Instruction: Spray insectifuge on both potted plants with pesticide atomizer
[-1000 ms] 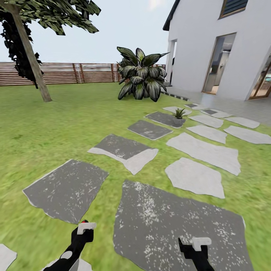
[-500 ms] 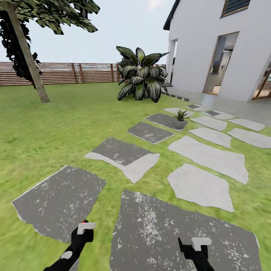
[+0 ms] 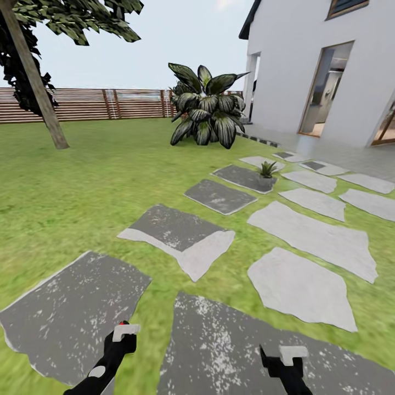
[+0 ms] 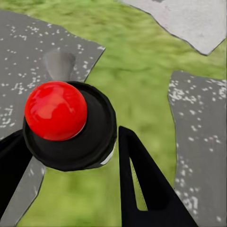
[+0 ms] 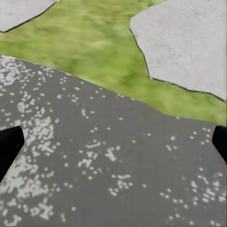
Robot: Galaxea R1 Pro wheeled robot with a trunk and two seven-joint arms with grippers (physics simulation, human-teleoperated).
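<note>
The left hand (image 4: 71, 156) grips the atomizer (image 4: 71, 125). The right hand (image 5: 113, 142) is spread wide over a stone (image 5: 94, 165). A plant (image 3: 267, 169) stands ahead.

Open lawn (image 3: 99, 181) and flat stepping stones (image 3: 307, 236) are spread ahead, with nothing upright on the nearer slabs. The one small potted plant (image 3: 267, 169) in sight is seen far along the path, at the edge of a dark slab, with bare ground around it. Beyond it the way is blocked by a big striped-leaf bush (image 3: 207, 107), a tree trunk (image 3: 34, 77) at far left, a slatted fence (image 3: 99, 104) across the back and a white house wall (image 3: 291, 66) on the right. The space between the left gripper (image 4: 71, 156) fingers is taken up by the spray bottle (image 4: 66, 124). The right gripper (image 5: 113, 142) gap is left free above a dark slab (image 5: 94, 156)
</note>
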